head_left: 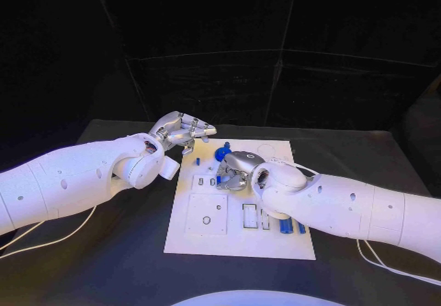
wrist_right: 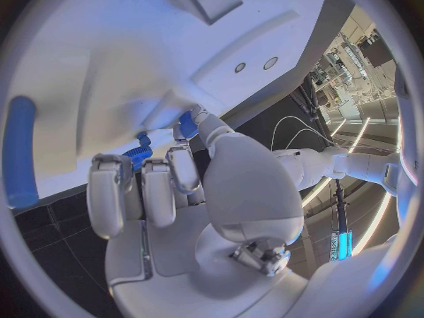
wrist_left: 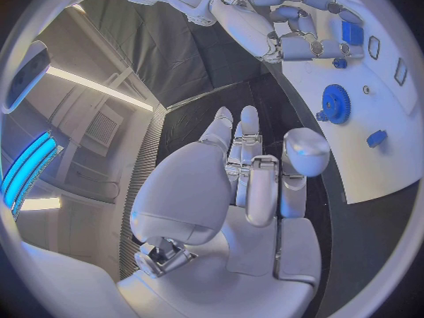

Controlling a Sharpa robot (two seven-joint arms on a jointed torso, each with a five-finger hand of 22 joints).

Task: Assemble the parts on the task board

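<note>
Task board [head_left: 197, 239]: a white plate laid flat on the black table [head_left: 110, 268], with its long side running away from the robot. Rectangular cut-outs are seen across its near half.

Blue pegs [head_left: 287, 226]: two short blue parts lying side by side near the board's near right corner, just beside the right arm [head_left: 358, 210].

Right hand [head_left: 237, 172]: placed low over the middle of the board, with its fingers curled down toward the surface. In the right wrist view the fingertips [wrist_right: 184, 168] are seen close to a small blue toothed piece [wrist_right: 138, 151] at the board, and a long blue part [wrist_right: 20, 152] is seen lying apart on the white surface. Whether anything is grasped cannot be told.

Blue gear [head_left: 222, 153]: a round toothed part lying on the board just beyond the right hand; in the left wrist view it is shown flat on the plate [wrist_left: 336, 103], with a small blue block [wrist_left: 377, 138] near it.

Left hand [head_left: 180, 132]: held at the far left corner of the board, raised above the table. Its fingers [wrist_left: 250, 127] are seen drawn together and partly curled, with nothing between them.
</note>
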